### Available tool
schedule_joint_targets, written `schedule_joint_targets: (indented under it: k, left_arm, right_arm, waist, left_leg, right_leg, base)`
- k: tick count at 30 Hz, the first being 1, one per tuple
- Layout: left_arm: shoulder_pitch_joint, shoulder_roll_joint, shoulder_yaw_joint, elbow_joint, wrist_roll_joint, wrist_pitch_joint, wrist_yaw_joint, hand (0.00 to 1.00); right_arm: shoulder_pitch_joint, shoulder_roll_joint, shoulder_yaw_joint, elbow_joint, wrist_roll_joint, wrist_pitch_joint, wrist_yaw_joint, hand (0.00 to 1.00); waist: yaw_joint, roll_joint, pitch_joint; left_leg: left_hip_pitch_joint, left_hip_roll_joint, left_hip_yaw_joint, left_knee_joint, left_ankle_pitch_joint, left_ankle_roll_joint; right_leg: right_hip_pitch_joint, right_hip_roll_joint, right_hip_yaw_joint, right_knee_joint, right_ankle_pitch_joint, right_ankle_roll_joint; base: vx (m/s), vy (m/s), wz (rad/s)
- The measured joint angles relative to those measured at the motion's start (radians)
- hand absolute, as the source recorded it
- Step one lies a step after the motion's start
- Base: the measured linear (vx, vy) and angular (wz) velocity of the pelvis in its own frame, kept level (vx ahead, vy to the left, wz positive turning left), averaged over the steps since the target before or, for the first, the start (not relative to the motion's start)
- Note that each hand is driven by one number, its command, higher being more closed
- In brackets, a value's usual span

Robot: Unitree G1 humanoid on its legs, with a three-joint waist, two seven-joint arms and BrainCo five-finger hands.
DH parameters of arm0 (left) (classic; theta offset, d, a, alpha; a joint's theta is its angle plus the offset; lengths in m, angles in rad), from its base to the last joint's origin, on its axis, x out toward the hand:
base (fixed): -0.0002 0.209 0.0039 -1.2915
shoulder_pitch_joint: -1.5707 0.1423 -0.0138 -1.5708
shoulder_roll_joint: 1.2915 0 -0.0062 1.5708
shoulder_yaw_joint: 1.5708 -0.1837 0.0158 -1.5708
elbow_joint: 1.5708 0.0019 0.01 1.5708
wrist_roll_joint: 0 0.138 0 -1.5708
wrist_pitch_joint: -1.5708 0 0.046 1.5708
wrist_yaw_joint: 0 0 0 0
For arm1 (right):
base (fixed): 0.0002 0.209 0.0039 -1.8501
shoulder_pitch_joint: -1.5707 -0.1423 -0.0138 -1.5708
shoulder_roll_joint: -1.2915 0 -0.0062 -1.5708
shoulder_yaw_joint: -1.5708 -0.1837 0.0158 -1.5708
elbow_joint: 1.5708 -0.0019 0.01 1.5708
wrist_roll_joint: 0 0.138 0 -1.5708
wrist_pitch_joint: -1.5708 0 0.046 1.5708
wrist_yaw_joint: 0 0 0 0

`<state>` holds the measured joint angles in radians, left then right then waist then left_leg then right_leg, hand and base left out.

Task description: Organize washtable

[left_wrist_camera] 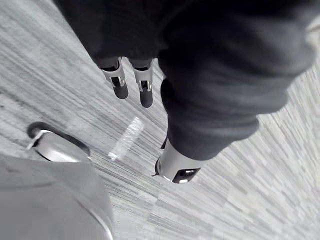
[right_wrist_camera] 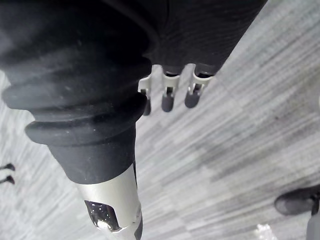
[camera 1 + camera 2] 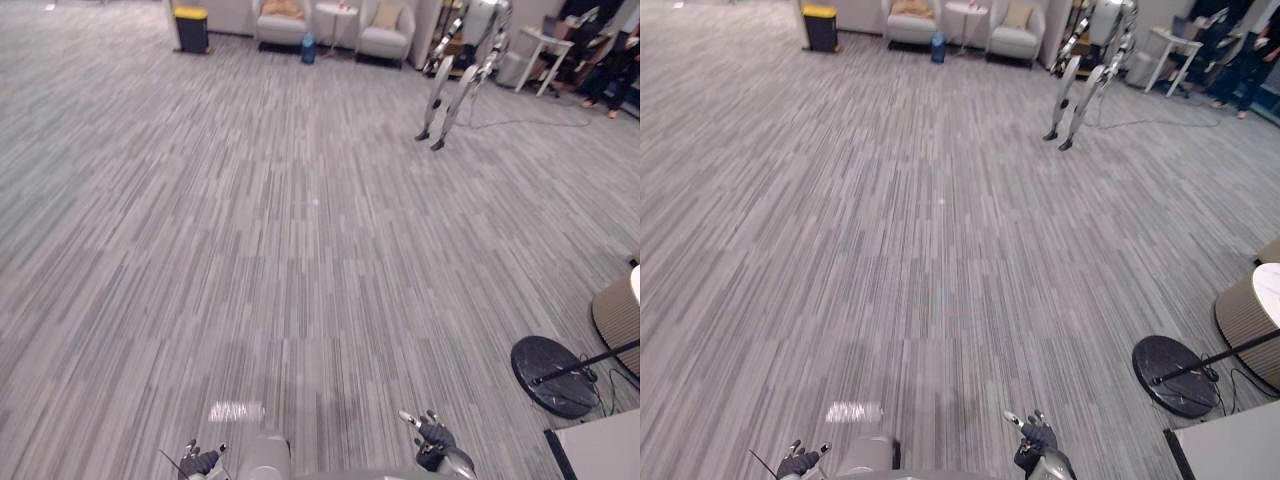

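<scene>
Grey striped carpet (image 3: 300,230) throughout, running out to 12 o'clock. Far off at 11 o'clock, black bin with yellow lid (image 3: 191,28). At 12 o'clock, one pale armchair (image 3: 281,22) and a second pale armchair (image 3: 387,32), small side table (image 3: 336,12) between them, blue container (image 3: 308,47) on the floor just beside it. At 1 o'clock, another humanoid robot (image 3: 465,70) standing upright; beyond it at 2 o'clock, white table (image 3: 545,45) with seated persons (image 3: 610,60) near. At 4 o'clock, black round stand base (image 3: 553,375) flat on the carpet, beige round pedestal (image 3: 618,320) beside it, white flat surface (image 3: 600,450) at the corner; cannot confirm it as the washtable. Left hand (image 3: 200,462) low at 7 o'clock, fingers (image 1: 120,86) slack and extended, nothing in grasp. Right hand (image 3: 437,436) low at 5 o'clock, fingers (image 2: 168,100) likewise relaxed, nothing held.
</scene>
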<state>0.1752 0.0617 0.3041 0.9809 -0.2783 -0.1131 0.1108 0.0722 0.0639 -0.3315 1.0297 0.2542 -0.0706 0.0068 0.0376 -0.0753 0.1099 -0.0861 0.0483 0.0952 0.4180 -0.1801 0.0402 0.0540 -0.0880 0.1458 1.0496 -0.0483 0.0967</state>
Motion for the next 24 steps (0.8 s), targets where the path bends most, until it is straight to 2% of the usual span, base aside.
schedule_joint_targets:
  k: [1,2,3,5,6,7,8,9,10,11,13,14,16,19,20,22,24]
  left_arm:
    - [0.0,0.001,-0.01,0.005,0.016,0.001,-0.002,0.0]
    - [-0.001,0.005,-0.015,0.007,0.017,0.001,-0.004,0.0]
    - [-0.001,0.016,-0.031,0.013,0.025,0.002,-0.011,0.0]
    - [-0.002,0.013,-0.03,0.017,0.029,0.012,-0.025,0.0]
    - [0.007,-0.001,-0.016,0.019,0.036,0.018,-0.025,0.0]
    - [0.009,-0.018,0.028,0.016,0.036,0.019,-0.025,0.0]
    - [0.01,-0.026,0.05,0.009,0.036,0.019,-0.024,0.0]
    - [0.005,-0.045,0.083,0.009,0.036,0.02,-0.024,0.0]
    - [0.005,-0.072,0.103,0.002,0.036,0.02,-0.025,0.0]
    - [0.001,-0.079,0.112,-0.002,0.033,0.018,-0.026,0.0]
    - [-0.016,-0.105,0.134,-0.021,0.024,0.015,-0.036,0.0]
    - [-0.017,-0.126,0.159,-0.025,-0.007,0.009,-0.038,0.0]
    - [-0.017,-0.139,0.161,-0.02,-0.022,0.012,-0.042,0.0]
    - [-0.019,-0.14,0.16,-0.007,-0.021,0.016,-0.046,0.0]
    - [-0.018,-0.135,0.165,0.002,-0.019,0.016,-0.045,0.0]
    - [-0.019,-0.126,0.163,0.002,0.012,0.016,-0.046,0.0]
    - [-0.016,-0.115,0.157,0.008,0.046,0.016,-0.047,0.0]
  right_arm:
    - [0.003,-0.014,-0.013,-0.004,0.0,-0.008,0.001,0.0]
    - [0.006,-0.018,-0.018,-0.002,-0.002,-0.009,0.0,0.0]
    - [0.013,-0.025,-0.041,0.011,-0.013,-0.01,0.0,0.0]
    - [0.033,-0.021,-0.072,0.022,-0.004,-0.007,-0.001,0.0]
    - [0.035,-0.024,-0.085,0.024,-0.003,-0.007,-0.002,0.0]
    - [0.041,-0.028,-0.082,0.025,-0.014,0.001,-0.001,0.0]
    - [0.041,-0.028,-0.082,0.025,-0.022,0.005,-0.001,0.0]
    - [0.041,-0.032,-0.083,0.024,-0.021,0.009,-0.001,0.0]
    - [0.036,-0.041,-0.067,0.02,-0.03,0.009,0.002,0.0]
    - [0.034,-0.045,-0.054,0.02,-0.033,0.01,0.002,0.0]
    - [0.024,-0.051,-0.042,0.016,-0.049,0.015,-0.001,0.0]
    - [0.022,-0.069,-0.019,0.015,-0.056,0.021,-0.003,0.0]
    - [0.021,-0.074,-0.012,0.015,-0.056,0.029,-0.003,0.0]
    - [0.015,-0.077,-0.011,0.014,-0.06,0.03,-0.001,0.0]
    - [0.018,-0.068,-0.007,0.018,-0.069,0.034,-0.001,0.0]
    - [0.037,-0.056,0.009,0.025,-0.094,0.038,0.002,0.0]
    - [0.051,-0.047,0.021,0.026,-0.112,0.038,0.011,0.0]
  waist:
    - [-0.008,0.016,0.003]
    - [-0.012,0.02,0.004]
    - [-0.026,0.02,0.006]
    - [-0.025,0.02,0.007]
    - [-0.023,0.021,0.006]
    - [-0.021,0.021,0.005]
    - [-0.02,0.019,0.006]
    - [-0.022,0.031,0.01]
    - [-0.024,0.05,0.009]
    - [-0.022,0.055,0.01]
    - [-0.02,0.068,0.02]
    - [-0.002,0.077,0.023]
    - [0.005,0.084,0.022]
    - [0.003,0.097,0.012]
    - [0.003,0.088,-0.008]
    - [0.004,0.061,-0.026]
    - [0.002,0.056,-0.051]
  left_leg:
    - [0.072,-0.001,0.009,-0.063,-0.009,0.014]
    - [0.1,-0.002,0.01,-0.092,-0.012,0.014]
    - [0.15,-0.001,0.009,-0.151,-0.014,0.011]
    - [0.181,-0.002,0.014,-0.19,-0.014,0.011]
    - [0.202,-0.004,0.026,-0.211,-0.017,0.01]
    - [0.203,-0.006,0.032,-0.206,-0.027,-0.009]
    - [0.202,-0.012,0.03,-0.2,-0.038,-0.014]
    - [0.199,-0.011,0.01,-0.169,-0.068,-0.025]
    - [0.187,0.011,-0.01,-0.12,-0.084,-0.047]
    - [0.174,0.016,-0.017,-0.084,-0.089,-0.056]
    - [0.07,0.027,-0.072,0.124,-0.092,-0.068]
    - [0.024,0.045,-0.107,0.217,-0.098,-0.076]
    - [0.032,0.074,-0.118,0.17,-0.098,-0.08]
    - [0.047,0.103,-0.118,-0.011,-0.074,-0.104]
    - [0.08,0.102,-0.098,-0.085,-0.081,-0.104]
    - [0.107,0.084,-0.075,-0.128,-0.069,-0.103]
    - [0.126,0.07,-0.057,-0.161,-0.06,-0.1]
  right_leg:
    - [-0.063,-0.034,-0.096,0.032,-0.048,-0.039]
    - [-0.094,-0.04,-0.139,0.023,-0.067,-0.044]
    - [-0.147,-0.034,-0.22,-0.08,-0.126,-0.04]
    - [-0.168,-0.028,-0.302,-0.281,-0.153,-0.02]
    - [-0.158,-0.013,-0.361,-0.484,-0.151,-0.022]
    - [-0.14,0.019,-0.365,-0.677,-0.108,-0.069]
    - [-0.133,0.025,-0.364,-0.739,-0.078,-0.103]
    - [-0.107,0.036,-0.367,-0.793,-0.016,-0.125]
    - [-0.082,0.054,-0.376,-0.807,-0.025,-0.126]
    - [-0.074,0.058,-0.384,-0.815,-0.036,-0.129]
    - [-0.042,0.066,-0.412,-0.844,-0.045,-0.136]
    - [-0.002,0.085,-0.419,-0.882,-0.045,-0.139]
    - [0.041,0.093,-0.417,-0.91,-0.046,-0.141]
    - [0.043,0.103,-0.39,-0.921,-0.049,-0.135]
    - [0.043,0.098,-0.365,-0.94,-0.045,-0.122]
    - [0.046,0.082,-0.347,-0.955,-0.039,-0.112]
    - [0.051,0.069,-0.33,-0.971,-0.033,-0.099]
  base:
    - [0.2,0.195,-0.2]
    - [0.3,0.231,-0.09]
    - [0.25,0.146,0.07]
    - [0.27,0.06,0.08]
    - [0.36,-0.027,-0.04]
    - [0.32,-0.048,-0.07]
    - [0.41,-0.091,0.13]
    - [0.35,-0.106,0.32]
    - [0.36,-0.107,0.42]
    - [0.31,-0.103,0.5]
    - [0.26,-0.101,0.35]
    - [0.23,-0.079,0.03]
    - [0.21,-0.043,-0.11]
    - [0.15,0.065,-0.33]
    - [0.1,0.106,-0.36]
    - [0.11,0.124,-0.33]
    - [0.1,0.133,-0.26]
